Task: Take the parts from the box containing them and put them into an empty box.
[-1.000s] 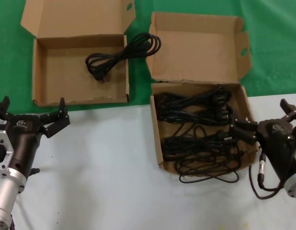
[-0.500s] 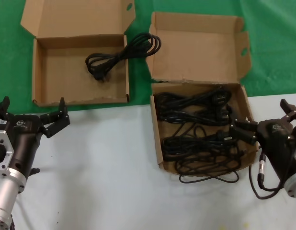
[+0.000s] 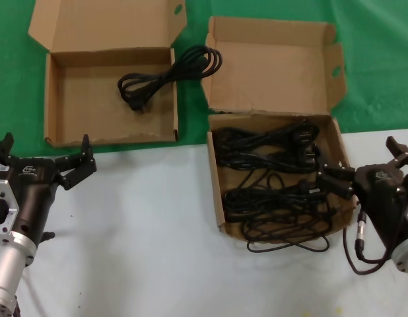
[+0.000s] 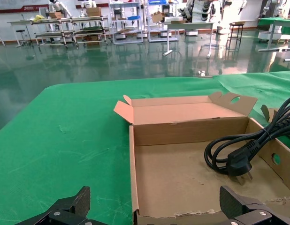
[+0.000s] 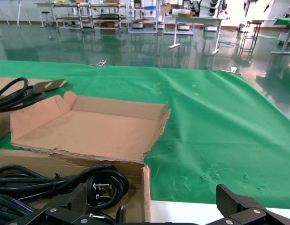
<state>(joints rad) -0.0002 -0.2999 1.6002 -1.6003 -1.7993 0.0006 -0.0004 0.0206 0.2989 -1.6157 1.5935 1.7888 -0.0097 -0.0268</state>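
Both end effectors released, one cord across, the rest in the ragged box.

Head view: your left end effector [image 3: 44, 158] hangs spread over the white counter [image 3: 144, 231], just before the neat box [image 3: 52, 99], where one cord [image 3: 168, 74] drapes over the wall. Your right end effector [image 3: 366, 168] sits released at the ragged box [image 3: 217, 198] edge, one finger over the tangled cords [image 3: 273, 181], another cut off. Left wrist view: only fingertips [image 4: 65, 211] show; the cord's plug [image 4: 239, 165] lies inside, its loop cropped. Right wrist view: plug prongs [image 5: 99, 187] are visible, the cords mostly cut off.
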